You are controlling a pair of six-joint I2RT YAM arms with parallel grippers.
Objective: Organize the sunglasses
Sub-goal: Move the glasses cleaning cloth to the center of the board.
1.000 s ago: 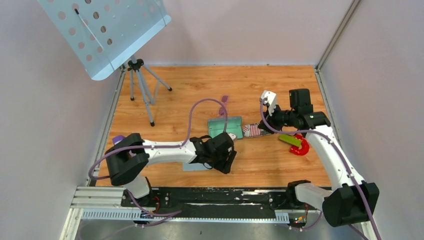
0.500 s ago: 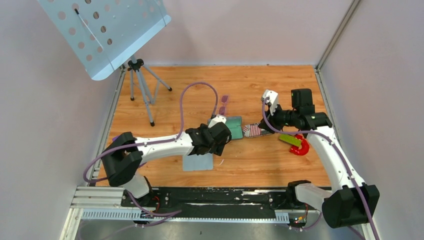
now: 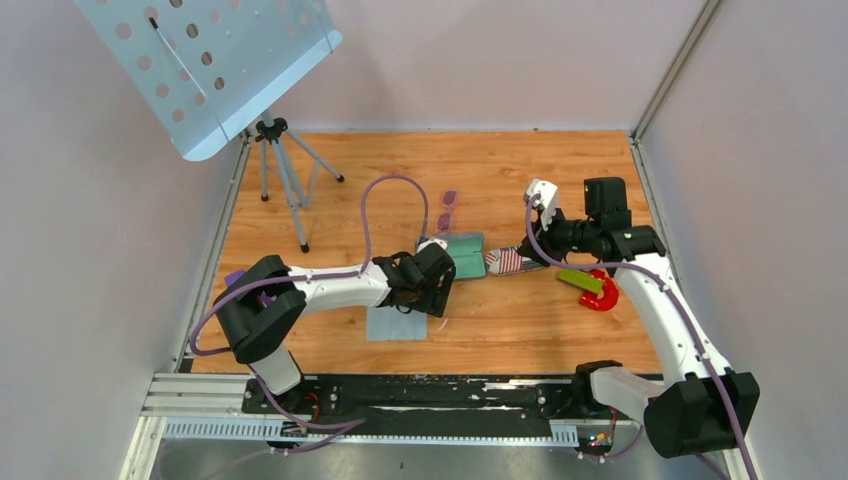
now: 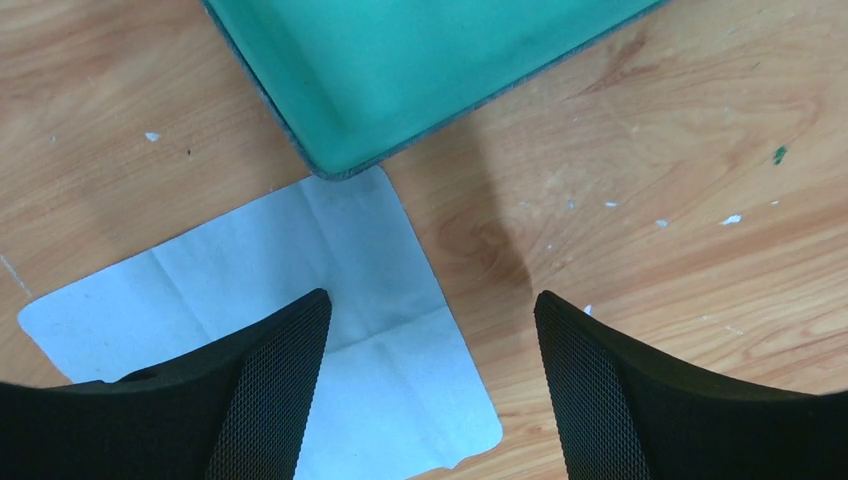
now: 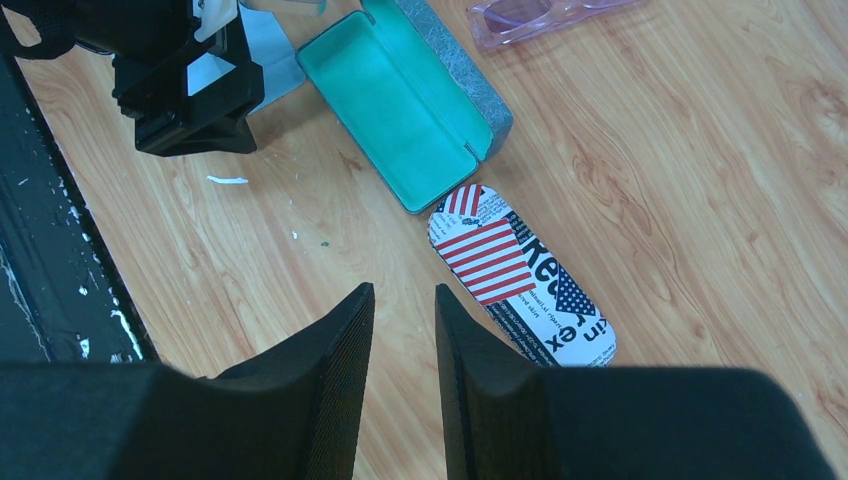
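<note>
The sunglasses [image 3: 447, 208], small with purple-pink lenses, lie on the wooden floor beyond the open grey case [image 3: 463, 250] with its teal lining. They also show in the right wrist view [image 5: 540, 14]. The flag-patterned case [image 3: 505, 262] lies shut, just right of the grey case. My left gripper [image 3: 434, 296] is open and empty. It hovers over the near corner of the grey case [image 4: 420, 70] and a pale blue cloth [image 4: 300, 300]. My right gripper [image 5: 403, 292] is empty, its jaws only narrowly apart, above the floor near the flag-patterned case [image 5: 520, 275].
A music stand on a tripod [image 3: 285, 170] stands at the back left. A red object with a green piece [image 3: 595, 285] lies at the right under my right arm. White walls close in the wooden floor [image 3: 540, 330] on three sides.
My left arm swung from the right of the cloth up towards the grey case, then settled slightly back. The right arm and the sunglasses have stayed put.
</note>
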